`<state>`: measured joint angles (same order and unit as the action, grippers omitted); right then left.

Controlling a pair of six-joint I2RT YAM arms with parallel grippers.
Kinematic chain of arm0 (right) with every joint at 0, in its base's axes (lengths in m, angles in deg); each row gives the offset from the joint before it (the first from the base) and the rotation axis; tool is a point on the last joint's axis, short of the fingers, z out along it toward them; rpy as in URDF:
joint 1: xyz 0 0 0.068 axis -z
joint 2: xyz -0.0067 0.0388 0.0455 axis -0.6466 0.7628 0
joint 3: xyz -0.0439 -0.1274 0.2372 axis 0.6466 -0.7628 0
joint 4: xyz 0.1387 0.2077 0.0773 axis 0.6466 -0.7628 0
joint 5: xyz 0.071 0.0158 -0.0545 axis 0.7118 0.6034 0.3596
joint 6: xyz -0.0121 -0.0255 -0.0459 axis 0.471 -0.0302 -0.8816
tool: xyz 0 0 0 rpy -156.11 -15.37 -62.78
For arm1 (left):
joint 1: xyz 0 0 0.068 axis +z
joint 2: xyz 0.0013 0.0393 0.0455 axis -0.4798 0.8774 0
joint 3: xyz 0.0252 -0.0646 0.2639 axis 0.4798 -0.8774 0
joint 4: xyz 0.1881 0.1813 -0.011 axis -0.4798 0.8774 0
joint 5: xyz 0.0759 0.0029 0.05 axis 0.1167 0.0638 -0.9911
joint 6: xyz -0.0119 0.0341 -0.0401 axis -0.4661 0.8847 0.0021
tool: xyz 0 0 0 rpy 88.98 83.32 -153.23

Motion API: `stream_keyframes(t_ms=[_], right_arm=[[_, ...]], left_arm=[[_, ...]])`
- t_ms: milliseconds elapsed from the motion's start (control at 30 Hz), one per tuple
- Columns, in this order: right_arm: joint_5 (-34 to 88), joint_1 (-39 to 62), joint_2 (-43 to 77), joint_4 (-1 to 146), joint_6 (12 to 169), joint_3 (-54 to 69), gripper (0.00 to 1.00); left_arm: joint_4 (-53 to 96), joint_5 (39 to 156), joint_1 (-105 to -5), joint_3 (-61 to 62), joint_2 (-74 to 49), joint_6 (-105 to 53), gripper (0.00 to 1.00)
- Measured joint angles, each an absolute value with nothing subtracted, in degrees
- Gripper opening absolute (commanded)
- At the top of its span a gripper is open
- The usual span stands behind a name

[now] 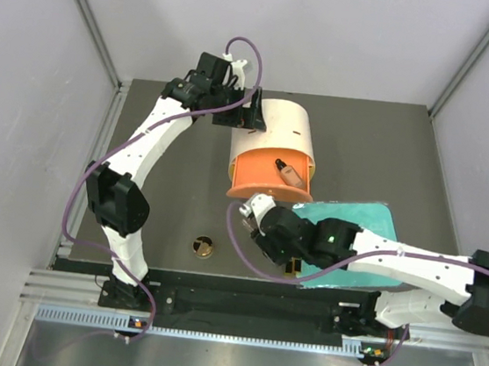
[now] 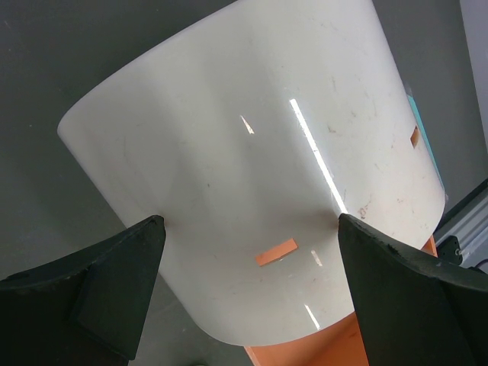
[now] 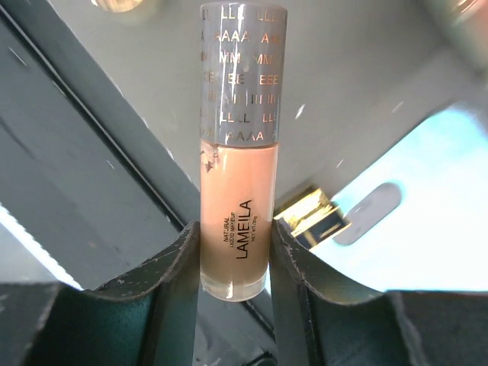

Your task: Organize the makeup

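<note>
The right gripper (image 3: 235,232) is clamped on the held tube (image 3: 236,191), a peach-beige tube with a grey lettered cap. Its 2 fingers pinch the lower body, and the cap points straight out from the claw, so the tube's long axis runs in line with the fingers.

The box (image 1: 286,130) stands upright with its orange drawer pulled out toward the near edge. The held tube hangs just in front of that drawer, at its left part, cap end nearest the rim. The drawer therefore lies beyond the cap, roughly along the tube's own axis. Judging from this, the coming move is over the drawer's front and down into the open drawer, and the right arm is the one placed for it.

The other tube (image 1: 286,170) already lies inside the open drawer on the orange floor. The compact (image 1: 203,246) sits on the table well apart from the box, on its near-left side.

The left gripper (image 2: 248,229) is spread wide at the far end of the box, both fingertips at the cream top. I cannot tell whether it presses on the top.
</note>
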<state>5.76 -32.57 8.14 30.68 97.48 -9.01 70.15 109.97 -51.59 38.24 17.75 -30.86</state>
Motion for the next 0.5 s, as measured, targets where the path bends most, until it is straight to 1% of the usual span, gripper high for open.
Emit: stream_keyframes(t_ms=[133, 333, 400, 500], right_arm=[[3.05, -32.60, 6.50, 29.06, 95.80, -0.22, 0.00], [-0.80, -31.55, 9.06, 28.67, 91.74, 16.19, 0.00], [-2.50, -30.98, 10.46, 28.91, 90.45, 19.89, 0.00], [-5.37, -29.73, 12.17, 28.82, 88.43, 22.05, 0.00]], left_arm=[[69.96, 109.57, -51.70, 38.24, 17.75, -30.88, 0.99], [69.69, 109.14, -51.76, 38.24, 17.75, -30.90, 0.99], [69.56, 109.09, -51.81, 38.22, 17.75, -30.90, 0.99], [69.43, 108.92, -51.92, 38.22, 17.75, -30.90, 0.99]])
